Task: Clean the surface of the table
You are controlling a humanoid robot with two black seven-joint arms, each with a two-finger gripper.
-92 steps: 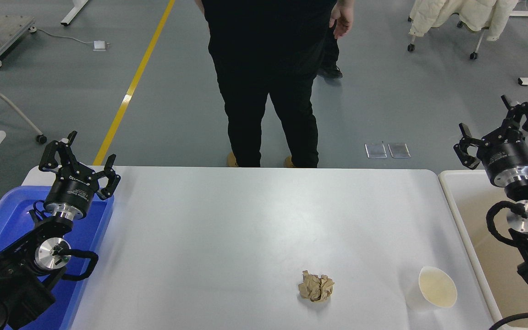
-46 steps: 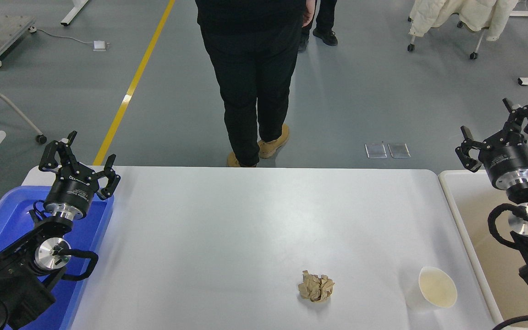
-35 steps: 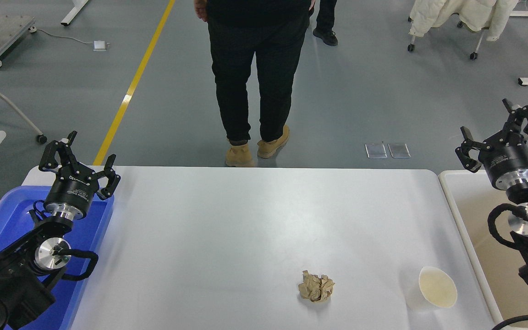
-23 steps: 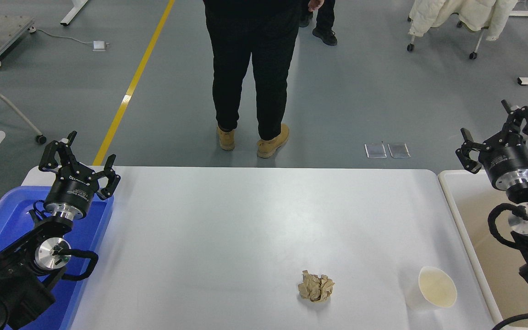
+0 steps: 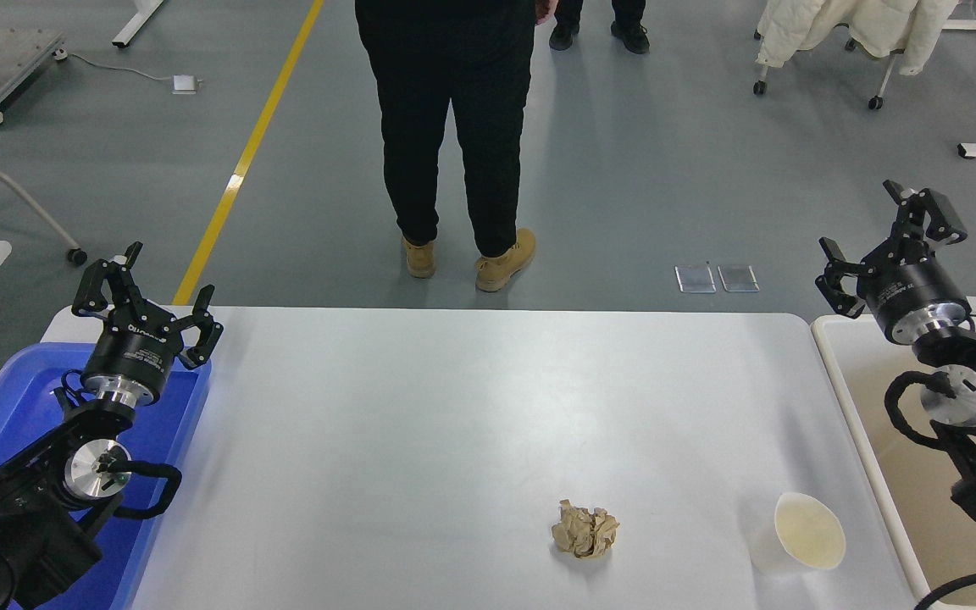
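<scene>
Brown paper wad (image 5: 585,540) on table surface (image 5: 420,424)

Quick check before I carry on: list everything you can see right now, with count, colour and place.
table: 1, white, centre, spanning most of the view
paper ball: 1, tan, crumpled, on the table near its front edge, right of centre
cup: 1, white with cream inside, standing upright on the table, right of the paper ball
tray: 1, blue, at the table's left end
bin: 1, beige, right of the table
person: 1, black trousers, tan boots, standing beyond the table's far edge
second person's shoes: 2, black, top edge
coat on a chair: 1, cream, top right
floor line: 1, yellow, upper left
left tool: 1, black, open, parked over the tray
right tool: 1, black, open, raised above the bin's far corner
</scene>
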